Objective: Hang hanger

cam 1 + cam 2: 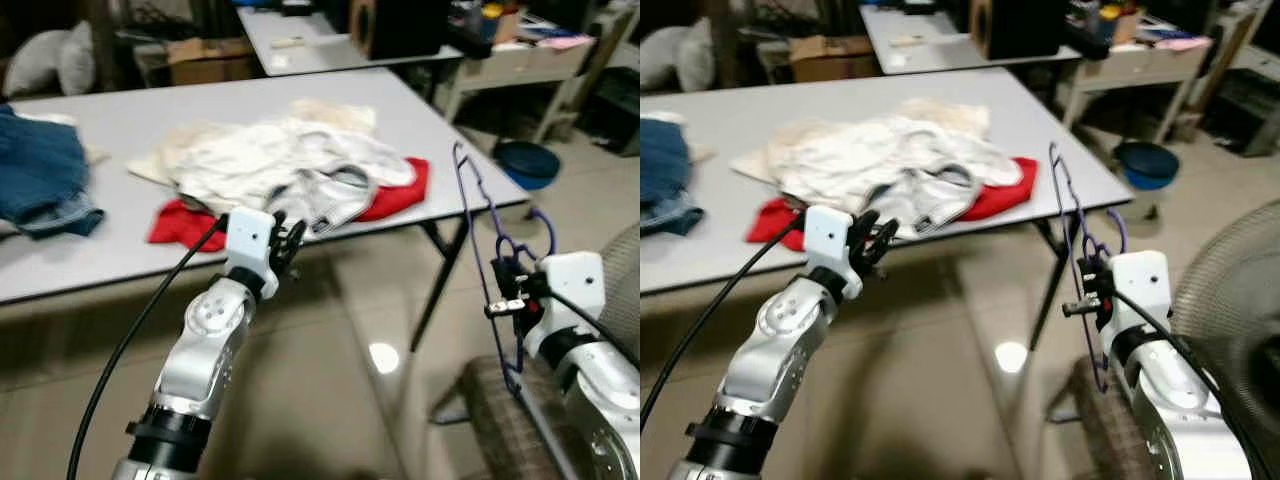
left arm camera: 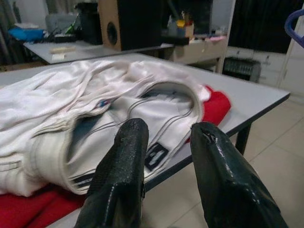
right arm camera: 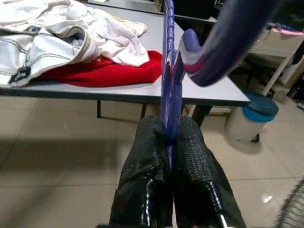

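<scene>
A thin purple wire hanger [image 1: 478,232] stands upright off the table's right corner, its hook [image 3: 223,45] curling over near the fingers. My right gripper [image 1: 505,290] is shut on the hanger's neck, black fingers [image 3: 147,161] pinching the wire. My left gripper [image 1: 289,243] is open at the table's front edge, its fingertips [image 2: 130,142] apart and empty, just short of the white garment [image 1: 290,165] with a grey collar. The garment lies in a heap over a red cloth [image 1: 400,195].
The grey table [image 1: 150,110] holds blue jeans [image 1: 40,175] at its left end. A blue bin [image 1: 528,162] stands on the tiled floor past the table's right corner. A fan's wire guard [image 1: 1230,290] is at my right. A second table with a speaker [image 1: 385,25] stands behind.
</scene>
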`<state>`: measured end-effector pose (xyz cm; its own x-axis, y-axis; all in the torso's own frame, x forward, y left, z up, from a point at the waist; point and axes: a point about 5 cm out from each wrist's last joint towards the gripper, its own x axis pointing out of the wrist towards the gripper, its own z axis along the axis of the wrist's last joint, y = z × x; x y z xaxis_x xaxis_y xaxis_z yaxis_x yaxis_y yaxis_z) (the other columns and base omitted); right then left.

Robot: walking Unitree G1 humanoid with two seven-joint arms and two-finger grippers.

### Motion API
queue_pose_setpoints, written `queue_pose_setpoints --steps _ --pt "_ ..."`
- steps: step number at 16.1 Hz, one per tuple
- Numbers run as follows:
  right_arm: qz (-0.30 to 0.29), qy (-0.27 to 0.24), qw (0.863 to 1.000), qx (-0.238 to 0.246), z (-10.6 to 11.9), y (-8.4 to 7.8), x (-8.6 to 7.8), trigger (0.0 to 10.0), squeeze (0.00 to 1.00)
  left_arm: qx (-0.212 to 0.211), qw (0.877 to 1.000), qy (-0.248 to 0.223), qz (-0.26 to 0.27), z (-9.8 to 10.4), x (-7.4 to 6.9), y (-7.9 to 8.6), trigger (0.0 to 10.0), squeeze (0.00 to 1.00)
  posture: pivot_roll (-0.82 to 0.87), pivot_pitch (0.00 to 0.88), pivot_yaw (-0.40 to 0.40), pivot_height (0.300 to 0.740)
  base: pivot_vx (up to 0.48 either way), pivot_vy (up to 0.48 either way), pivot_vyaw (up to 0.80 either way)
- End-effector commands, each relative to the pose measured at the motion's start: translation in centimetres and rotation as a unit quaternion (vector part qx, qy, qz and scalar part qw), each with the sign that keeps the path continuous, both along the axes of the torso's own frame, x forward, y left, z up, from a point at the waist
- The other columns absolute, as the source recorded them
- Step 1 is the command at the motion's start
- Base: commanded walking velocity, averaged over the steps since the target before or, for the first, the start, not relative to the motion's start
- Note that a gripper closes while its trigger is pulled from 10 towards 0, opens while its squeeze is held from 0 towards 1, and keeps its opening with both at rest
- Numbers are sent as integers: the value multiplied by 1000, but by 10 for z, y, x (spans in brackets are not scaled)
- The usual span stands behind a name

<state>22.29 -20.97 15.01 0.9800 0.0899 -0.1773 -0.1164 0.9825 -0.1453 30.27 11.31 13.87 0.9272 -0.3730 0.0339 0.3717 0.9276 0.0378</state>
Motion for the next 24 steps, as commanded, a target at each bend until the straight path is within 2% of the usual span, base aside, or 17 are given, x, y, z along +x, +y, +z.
queue_pose_setpoints --steps 1,3,5,6,7,8,11,16,19,22,23,24 --pt "13 -5 1000 -9 2 5 0 10000 0 -6 1000 3 17 -1 -2 7 10000 0 -206 50 -3 740 0 0 0" --pt "7 -22 999 -28 1 5 1 10000 0 -6 1000 10 -2 -7 -4 1 10000 0 -204 58 21 740 0 0 0" --pt "9 -33 999 -43 4 7 0 10000 0 -45 999 22 -13 -12 -5 -5 10000 0 -204 59 41 740 167 0 0" --pt "8 -37 999 -33 6 7 0 10000 0 -57 998 18 -9 -9 -3 -6 10000 208 -204 63 47 740 386 0 0" --pt "10 -47 999 -24 9 8 2 10000 0 -65 998 11 6 -4 2 -6 10000 941 -200 59 52 740 428 0 0" --pt "18 -52 998 -23 8 13 4 10000 0 -63 998 4 15 -1 6 -3 10000 1000 -191 52 60 740 420 0 0" --pt "22 -56 998 -33 3 19 7 10000 0 -42 999 -4 26 -1 11 3 10000 1000 -182 31 61 740 420 0 0" --pt "55 -65 996 -31 1 26 15 10000 0 -15 995 -31 92 4 16 30 10000 1000 -157 0 39 740 413 0 0" --pt "68 -73 995 -27 1 34 19 10000 0 -14 996 -32 86 4 17 35 10000 1000 -144 0 46 740 417 0 0" --pt "71 -77 994 -23 1 37 20 10000 0 -1 998 -31 59 6 21 30 10000 1000 -141 0 57 740 415 0 0" --pt "76 -78 994 -22 0 37 18 10000 0 33 999 -25 34 4 26 27 10000 843 -139 0 63 740 0 0 0" --pt "80 -77 994 -22 1 38 17 10000 0 47 998 -28 22 4 27 27 10000 820 -138 0 65 740 0 0 0"
